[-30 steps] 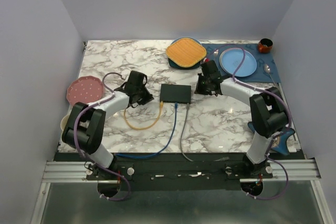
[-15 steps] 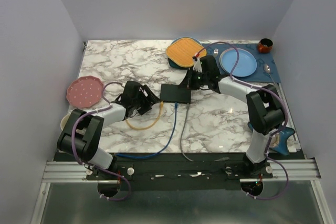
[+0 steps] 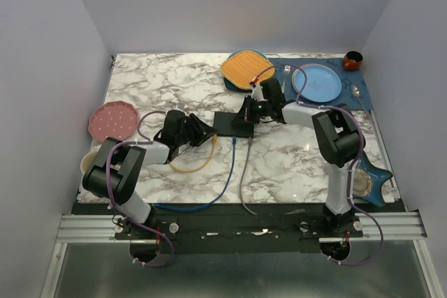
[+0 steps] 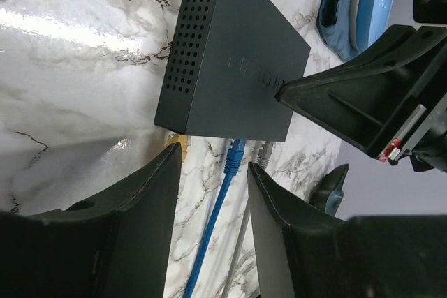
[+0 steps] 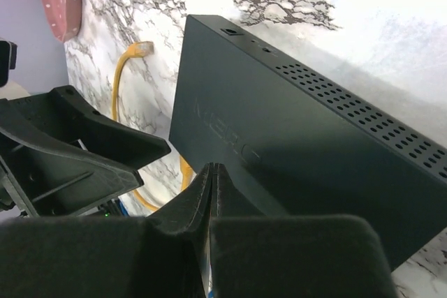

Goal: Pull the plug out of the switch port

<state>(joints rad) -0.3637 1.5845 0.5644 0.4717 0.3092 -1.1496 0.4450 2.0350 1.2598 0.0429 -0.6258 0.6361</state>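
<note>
The switch (image 3: 233, 124) lies mid-table, a yellow plug (image 4: 174, 142), blue plug (image 4: 236, 150) and grey plug (image 4: 264, 152) in its near edge. The left gripper (image 4: 214, 162), parted, is just left, nearest the yellow plug; the right gripper (image 5: 211, 172), pinched together, is over the switch's top.
</note>
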